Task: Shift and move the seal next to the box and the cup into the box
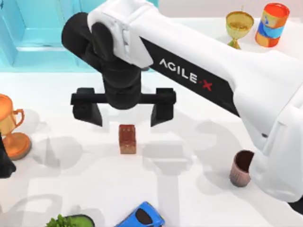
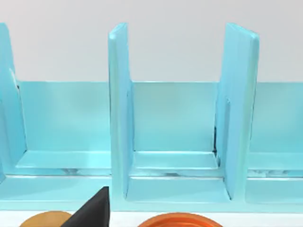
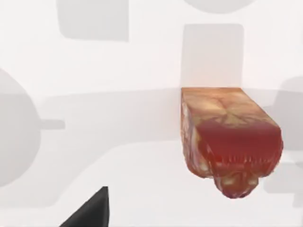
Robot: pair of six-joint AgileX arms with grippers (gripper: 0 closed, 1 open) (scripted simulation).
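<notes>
You are looking at the right gripper (image 1: 126, 115) hovering above the tabletop (image 1: 189, 189) with its fingers spread wide and holding nothing. The seal (image 1: 127, 139) is standing free just in front of them, near the middle of the tabletop and well apart from the box (image 1: 28, 42), which is sitting at the far left edge. The spread of the fingers looks chosen to straddle the seal's narrow body, so a descent over it seems the likely next move.

From the right wrist view, the seal (image 3: 229, 139) is showing as a mottled reddish-brown block, stone-like, with a carved knob at one end and a paler base. The box (image 2: 180, 142) is a glossy turquoise tray split by upright dividers into compartments, smooth and hard-walled.

The cup (image 1: 241, 169) is waiting on the right side of the tabletop, ribbed, pinkish-brown and slightly tapered, partly tucked beside the right arm's white casing.

The left gripper (image 1: 4, 163) is sitting parked at the left edge beside an orange trophy (image 1: 12, 127); you cannot tell how its fingers are set.
</notes>
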